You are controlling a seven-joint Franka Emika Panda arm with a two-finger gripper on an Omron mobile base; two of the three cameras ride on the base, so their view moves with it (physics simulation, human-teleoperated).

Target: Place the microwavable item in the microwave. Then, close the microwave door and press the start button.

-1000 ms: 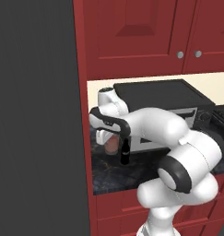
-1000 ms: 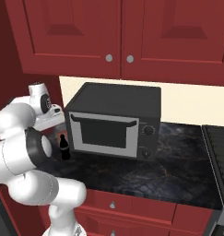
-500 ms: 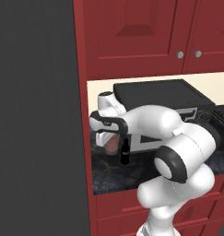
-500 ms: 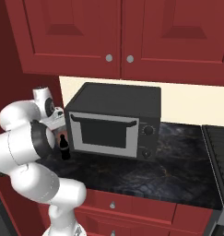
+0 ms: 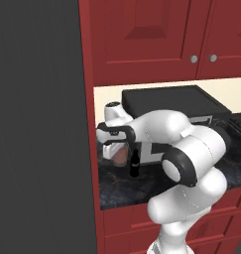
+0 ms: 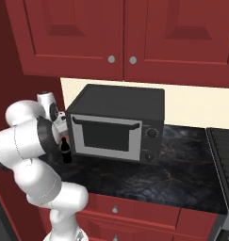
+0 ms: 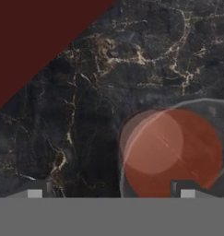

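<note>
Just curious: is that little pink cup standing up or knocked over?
Upright: the hand view looks straight down into the cup's round mouth on the counter.

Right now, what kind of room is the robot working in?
A kitchen, rendered rather than real: red cabinets above a dark marble counter, with a grey toaster-oven-style appliance on it and a stovetop edge to the right.

Cup (image 5: 120, 156) on counter (image 6: 182, 174) — bottle (image 5: 134, 163) beside it, oven (image 6: 117, 123) right.

This is a home kitchen, shown by raised-panel red wooden cabinets (image 6: 120, 33) with round silver knobs above a black gold-veined marble counter (image 6: 182, 174), a dark grey box oven with a silver front (image 6: 113, 124), and matching red drawers (image 6: 134, 212) below.
</note>
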